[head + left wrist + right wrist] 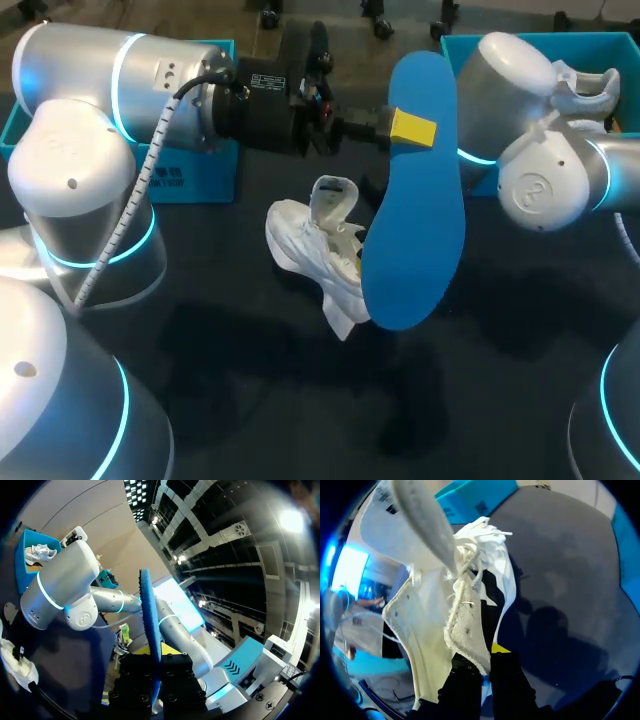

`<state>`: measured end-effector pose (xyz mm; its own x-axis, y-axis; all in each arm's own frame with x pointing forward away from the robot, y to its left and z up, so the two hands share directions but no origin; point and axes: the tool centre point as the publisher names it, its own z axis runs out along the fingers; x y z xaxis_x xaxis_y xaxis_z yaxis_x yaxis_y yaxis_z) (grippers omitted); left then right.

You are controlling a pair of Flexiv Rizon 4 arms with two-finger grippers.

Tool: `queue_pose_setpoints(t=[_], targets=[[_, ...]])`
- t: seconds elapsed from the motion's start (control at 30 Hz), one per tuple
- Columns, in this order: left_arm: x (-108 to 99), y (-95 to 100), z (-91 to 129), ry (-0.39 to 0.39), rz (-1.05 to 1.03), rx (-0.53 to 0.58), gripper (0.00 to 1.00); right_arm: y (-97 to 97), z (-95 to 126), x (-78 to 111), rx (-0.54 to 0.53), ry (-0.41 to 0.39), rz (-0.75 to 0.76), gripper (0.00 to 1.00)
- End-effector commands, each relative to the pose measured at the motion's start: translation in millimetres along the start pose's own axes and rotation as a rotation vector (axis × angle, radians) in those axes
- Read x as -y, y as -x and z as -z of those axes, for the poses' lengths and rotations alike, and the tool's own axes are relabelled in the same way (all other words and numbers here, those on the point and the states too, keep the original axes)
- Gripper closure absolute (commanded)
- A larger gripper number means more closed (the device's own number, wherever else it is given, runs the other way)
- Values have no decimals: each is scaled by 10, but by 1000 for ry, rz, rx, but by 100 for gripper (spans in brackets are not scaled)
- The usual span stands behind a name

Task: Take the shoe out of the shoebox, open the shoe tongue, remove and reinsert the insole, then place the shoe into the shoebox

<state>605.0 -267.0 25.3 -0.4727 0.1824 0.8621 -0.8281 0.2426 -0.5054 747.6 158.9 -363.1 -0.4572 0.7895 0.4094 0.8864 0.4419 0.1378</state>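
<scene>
The left pincer (412, 129) is clenching the blue insole (415, 210) by its narrower end, and the insole's long axis is hanging down from the fingers. The white sneaker (318, 240) is lying below that pincer, just beside the insole's broad end, with its tongue (333, 200) standing up. The right pincer (485, 666) is gripping the sneaker's collar edge. For reinsertion, the broad end probably needs swinging into the opening, and the laces (470, 555) are crowding it. The blue shoebox (600, 37) is sitting well beyond.
</scene>
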Motion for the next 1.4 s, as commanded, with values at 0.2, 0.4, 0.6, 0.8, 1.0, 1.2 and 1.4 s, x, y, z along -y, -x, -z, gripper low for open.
queue_pose_setpoints(t=[0.2, 0.4, 0.6, 0.8, 1.0, 1.2, 1.4], targets=[[-20, 0, 4, -2, 0, 1, 100, 1, -16, 293, 150, 96, -269, 100], [-20, 0, 4, -2, 0, 1, 100, 31, -60, 377, 149, 114, -291, 100], [-20, 0, 4, -2, 0, 1, 100, 121, -104, 452, 124, 125, -295, 100], [-20, 0, 4, -2, 0, 1, 100, 160, -163, 494, 132, 103, -293, 100], [-20, 0, 4, -2, 0, 1, 100, 220, -250, 547, 132, 92, -302, 100], [-20, 0, 4, -2, 0, 1, 100, 158, -224, 581, 124, 74, -339, 3], [-20, 0, 4, -2, 0, 1, 100, 26, 18, 624, 56, 102, -397, 0]])
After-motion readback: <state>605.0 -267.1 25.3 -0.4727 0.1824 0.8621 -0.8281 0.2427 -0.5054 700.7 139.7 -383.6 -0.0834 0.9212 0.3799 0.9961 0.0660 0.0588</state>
